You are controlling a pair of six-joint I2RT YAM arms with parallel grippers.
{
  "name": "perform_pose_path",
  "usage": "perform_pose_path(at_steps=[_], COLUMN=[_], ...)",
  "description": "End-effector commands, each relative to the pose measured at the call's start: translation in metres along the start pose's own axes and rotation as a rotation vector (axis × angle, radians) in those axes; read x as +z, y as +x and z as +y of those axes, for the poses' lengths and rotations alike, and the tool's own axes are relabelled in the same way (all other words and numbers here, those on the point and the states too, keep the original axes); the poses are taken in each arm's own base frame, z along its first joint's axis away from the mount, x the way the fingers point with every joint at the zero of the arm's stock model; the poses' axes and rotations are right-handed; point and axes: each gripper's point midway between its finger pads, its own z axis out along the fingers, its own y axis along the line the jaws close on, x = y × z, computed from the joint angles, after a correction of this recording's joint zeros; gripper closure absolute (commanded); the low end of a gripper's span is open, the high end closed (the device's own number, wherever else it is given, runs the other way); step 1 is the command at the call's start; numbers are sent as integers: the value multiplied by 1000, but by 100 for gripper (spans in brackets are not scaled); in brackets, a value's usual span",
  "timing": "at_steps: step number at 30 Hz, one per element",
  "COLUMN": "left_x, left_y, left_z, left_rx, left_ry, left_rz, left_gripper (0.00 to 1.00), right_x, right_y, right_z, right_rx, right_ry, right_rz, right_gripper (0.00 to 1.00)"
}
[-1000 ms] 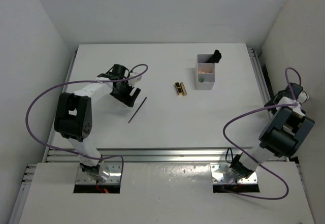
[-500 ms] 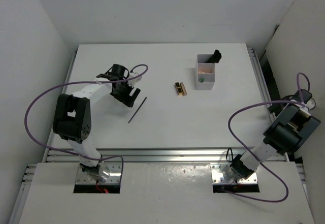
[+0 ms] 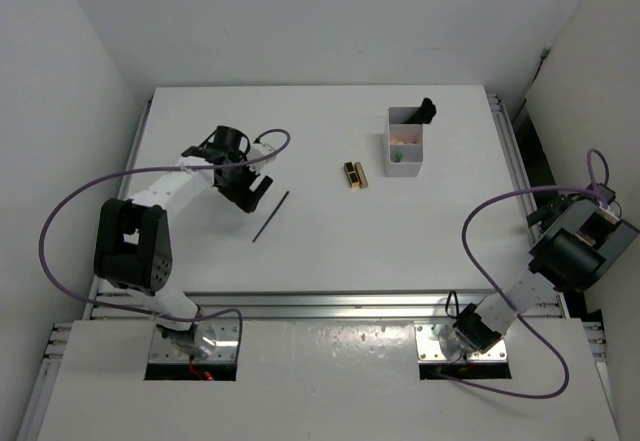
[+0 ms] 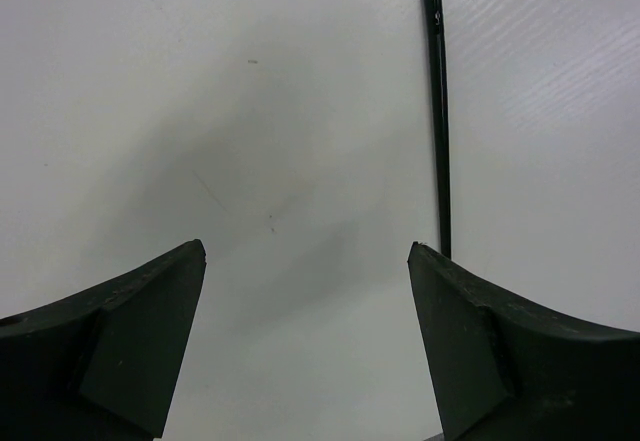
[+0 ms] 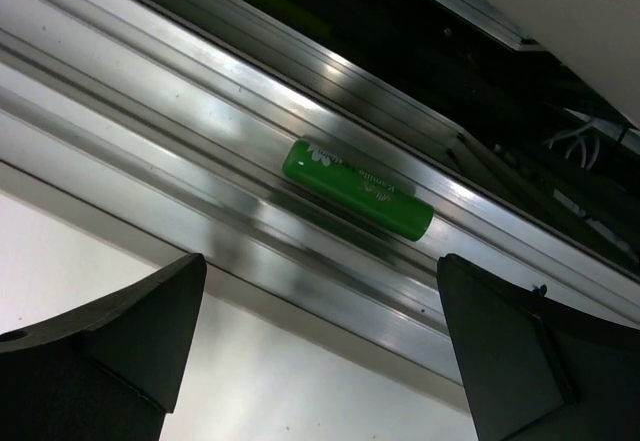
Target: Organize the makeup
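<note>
My left gripper [image 3: 247, 191] is open and empty, low over the table, just left of a thin black stick [image 3: 271, 216]. In the left wrist view the stick [image 4: 437, 111] runs up from beside my right fingertip [image 4: 470, 311]. A black-and-gold case [image 3: 355, 174] lies mid-table. A black brush [image 3: 426, 111] stands in the white box [image 3: 405, 166], with small green tubes [image 3: 397, 155] inside. My right gripper [image 5: 320, 261] is open over the table's right edge. A green tube [image 5: 360, 189] lies in the aluminium rail ahead of it.
Aluminium rails [image 3: 515, 161] run along the table's right edge, with a dark gap and cables [image 5: 590, 141] beyond. My right arm [image 3: 578, 246] hangs over that edge. Purple cables loop from both arms. White walls close in on both sides.
My right arm has swung further out to the right, over the table's edge rail. My left gripper has shifted slightly toward the left. The makeup has not moved.
</note>
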Motion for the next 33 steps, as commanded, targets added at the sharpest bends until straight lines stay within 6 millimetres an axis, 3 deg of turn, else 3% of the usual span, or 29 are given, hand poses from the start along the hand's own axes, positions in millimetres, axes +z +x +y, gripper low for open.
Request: perform_pose_path(at_steps=[1,14,33], left_x=[-21,-28,-31], left_y=[-5,-8,-12], left_z=[5,7,4], left_rx=[61,109,107], left_ry=[-31,-29,-21], left_rz=[-40,-33,-27], left_gripper=[11,11,11], right_x=[3,22,44], right_y=[-28,-18,-23], right_z=[-9,-32,-28], right_rx=[100,278,299], right_ry=[8,74,63], right_rz=[-81,-69,-36], right_gripper=[1,1,2])
